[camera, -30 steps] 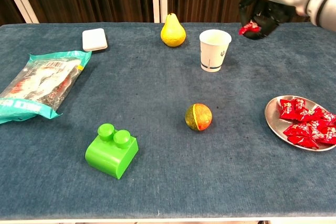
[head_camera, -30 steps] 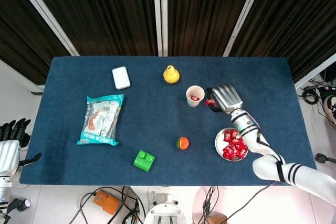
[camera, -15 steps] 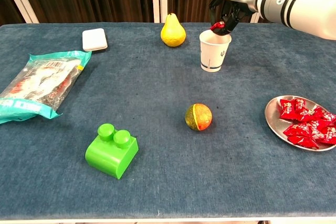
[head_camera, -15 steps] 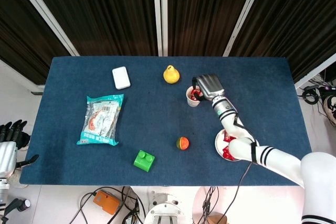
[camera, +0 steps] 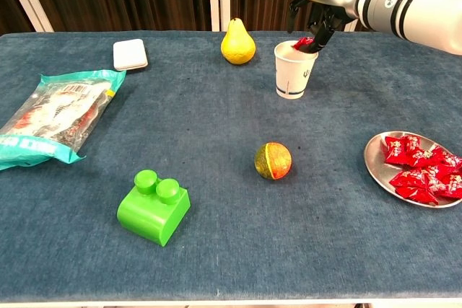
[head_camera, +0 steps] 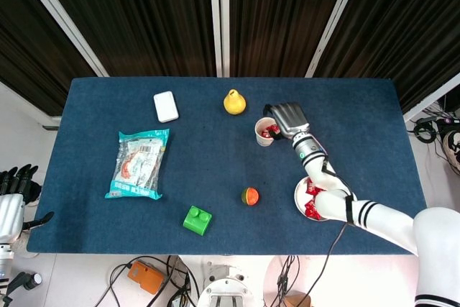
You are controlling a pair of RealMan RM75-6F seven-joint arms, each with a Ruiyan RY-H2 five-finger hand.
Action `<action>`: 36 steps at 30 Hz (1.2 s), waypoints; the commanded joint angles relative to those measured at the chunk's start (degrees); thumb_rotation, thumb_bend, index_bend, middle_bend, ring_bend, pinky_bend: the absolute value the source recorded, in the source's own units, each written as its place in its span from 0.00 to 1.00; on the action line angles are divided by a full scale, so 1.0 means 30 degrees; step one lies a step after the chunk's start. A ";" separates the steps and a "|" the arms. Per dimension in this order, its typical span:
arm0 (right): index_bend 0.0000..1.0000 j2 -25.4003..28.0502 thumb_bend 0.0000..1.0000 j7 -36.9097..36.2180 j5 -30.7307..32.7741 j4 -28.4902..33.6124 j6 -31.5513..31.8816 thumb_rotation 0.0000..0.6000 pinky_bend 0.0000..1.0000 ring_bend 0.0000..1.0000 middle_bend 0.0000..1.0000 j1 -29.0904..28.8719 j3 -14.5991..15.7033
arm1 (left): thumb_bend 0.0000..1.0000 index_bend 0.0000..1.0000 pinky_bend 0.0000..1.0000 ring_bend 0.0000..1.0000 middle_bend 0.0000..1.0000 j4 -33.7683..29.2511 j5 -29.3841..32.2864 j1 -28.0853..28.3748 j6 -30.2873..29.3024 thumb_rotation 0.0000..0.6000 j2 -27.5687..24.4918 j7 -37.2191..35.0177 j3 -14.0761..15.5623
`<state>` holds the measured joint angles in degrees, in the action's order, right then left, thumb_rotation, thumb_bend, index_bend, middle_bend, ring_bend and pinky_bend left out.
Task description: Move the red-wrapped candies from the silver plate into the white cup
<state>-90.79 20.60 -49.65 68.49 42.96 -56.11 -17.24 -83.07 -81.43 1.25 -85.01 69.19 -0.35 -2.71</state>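
Right hand (camera: pixel 317 16) poised over the cup (camera: pixel 294 69), fingers (camera: pixel 323 30) opening to release a red candy (camera: pixel 303 42) at the cup's rim. More red visible inside the cup (head_camera: pixel 267 131) from the head view. Cup upright toward the far edge of the bench (camera: pixel 216 250), right of the pear (camera: pixel 237 42). Plate (camera: pixel 375 164) near the right edge, well apart from the cup, heaped with candies (camera: pixel 420 176). Left hand (head_camera: pixel 16 192) off the bench's left edge, fingers apart, grasping nothing. Also on the bench: white box (camera: pixel 130 54) at far left, snack bag (camera: pixel 54 115) at left edge, green brick (camera: pixel 154 206) near front, round fruit (camera: pixel 273 161) mid-bench.
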 commanded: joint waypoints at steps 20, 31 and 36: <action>0.50 0.5754 0.23 -0.2802 -0.6830 0.7298 0.5675 1.00 1.00 1.00 0.90 0.5312 0.3716 | 0.00 0.08 0.00 0.00 0.06 0.0164 -0.0115 0.0031 -0.0057 1.00 0.0043 -0.0203 -0.0057; 0.52 0.6785 0.27 -0.2318 -0.8499 0.8707 0.6183 1.00 1.00 1.00 0.90 0.8437 0.7191 | 0.00 0.08 0.00 0.00 0.06 -0.0019 -0.0423 0.0089 -0.0193 1.00 0.0184 -0.0068 0.0013; 0.53 0.6175 0.32 -0.1865 -0.8152 0.7983 0.5998 1.00 1.00 1.00 0.90 0.8739 0.7037 | 0.00 0.08 0.00 0.00 0.05 -0.0003 -0.0454 0.0065 -0.0269 1.00 0.0191 -0.0100 0.0015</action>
<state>-71.83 14.55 -74.38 93.00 61.04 -30.14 4.09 -83.08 -82.79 1.44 -85.83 69.77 -0.64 -2.66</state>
